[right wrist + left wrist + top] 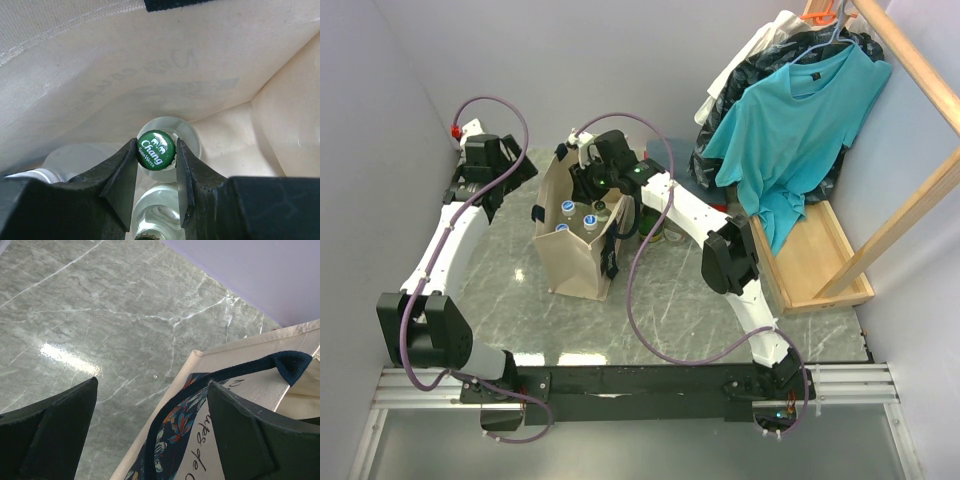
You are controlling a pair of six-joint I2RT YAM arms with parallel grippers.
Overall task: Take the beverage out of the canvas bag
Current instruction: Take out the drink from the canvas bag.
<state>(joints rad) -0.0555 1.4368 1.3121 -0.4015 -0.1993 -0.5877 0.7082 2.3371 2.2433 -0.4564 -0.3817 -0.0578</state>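
The beige canvas bag (572, 262) stands upright on the table with several bottles (578, 214) in it. My right gripper (597, 186) reaches down into its mouth. In the right wrist view the gripper (156, 156) is shut on the green cap of a clear glass beverage bottle (156, 149), one finger on each side of the cap. Two more clear bottles (156, 212) (65, 159) stand beside it. My left gripper (502, 172) hovers left of the bag. It (152, 385) is open and holds nothing, with the bag's rim (235, 352) and dark strap (250, 367) beyond its fingers.
A teal t-shirt (798, 110) hangs on a wooden rack (820, 262) at the right, over dark and white clothes. The marble tabletop (100, 315) spreads left of the bag. Walls close in at the left and back.
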